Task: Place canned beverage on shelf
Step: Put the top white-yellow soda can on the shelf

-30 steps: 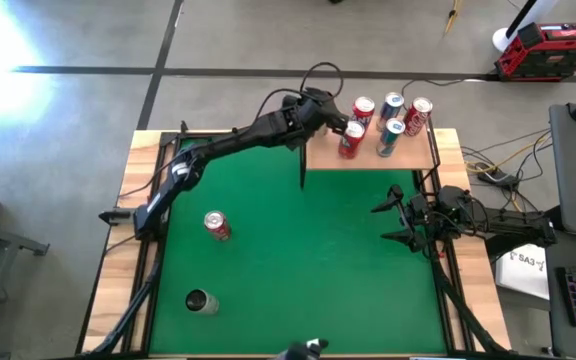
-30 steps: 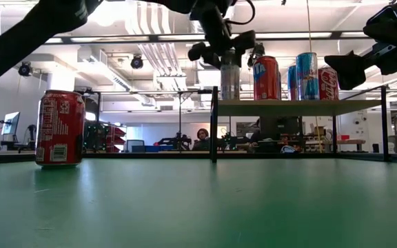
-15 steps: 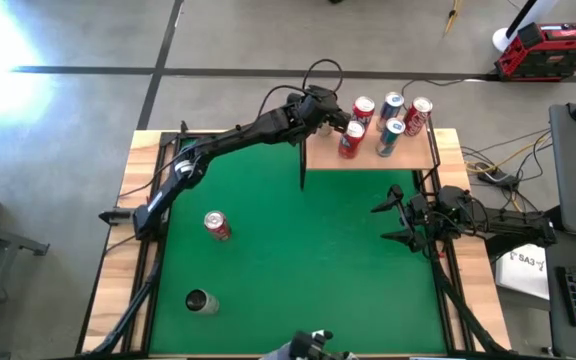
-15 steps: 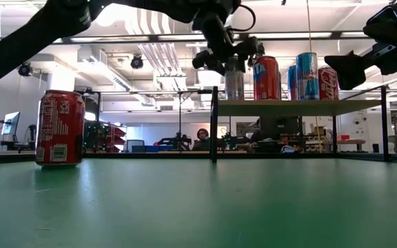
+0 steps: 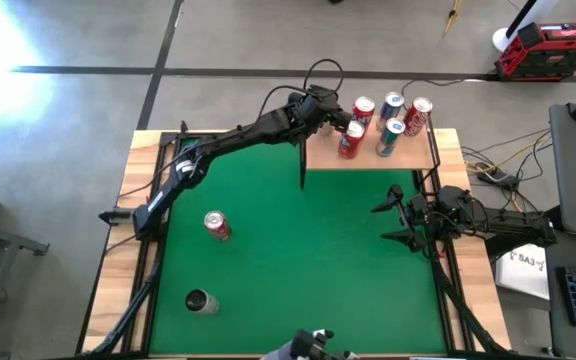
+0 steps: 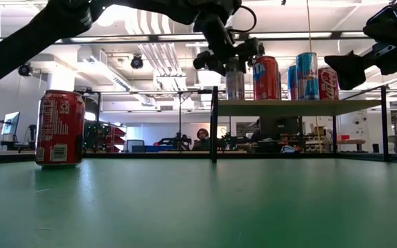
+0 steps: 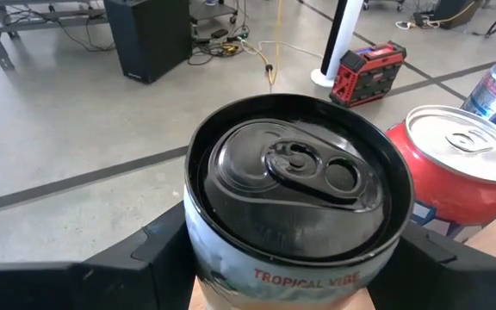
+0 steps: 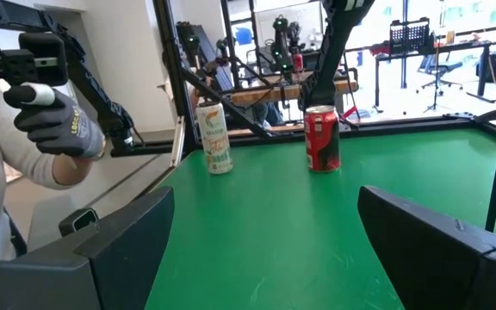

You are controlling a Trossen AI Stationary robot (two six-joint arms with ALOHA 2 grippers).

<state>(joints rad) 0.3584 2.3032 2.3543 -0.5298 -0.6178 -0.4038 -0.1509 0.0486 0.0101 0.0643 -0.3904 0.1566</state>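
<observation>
A pale can with a black top [image 7: 295, 168] stands upright at the left end of the shelf [image 5: 368, 157], a small light-wood board on black rails at the table's far right. My left gripper [image 5: 334, 122] is shut on it. In the low view the can [image 6: 235, 84] has its base at the level of the board [image 6: 295, 105]. Close beside it on the shelf is a red can [image 7: 455, 172], with several more red and blue cans [image 5: 392, 120] further along. My right gripper [image 5: 393, 215] waits open at the table's right side, nothing between its fingers. My left gripper pinches the can's side wall [image 7: 198, 254] just under the top rim, one finger [image 7: 158, 250] on each side. The fingers reach in from the table's left, slanting slightly down. The can stays upright; whether its base rests on the board I cannot tell.
On the green mat stand a red can [image 5: 217, 225] at the left and a pale dark-topped can [image 5: 200, 301] near the front left. A black shelf post [image 6: 214, 124] rises just below the held can. A person's gloved hand [image 8: 46, 116] shows beyond the table's edge.
My left gripper has carried the pale can a little further over the shelf, toward the red can, and slightly down. The can has stayed upright in the shut fingers.
</observation>
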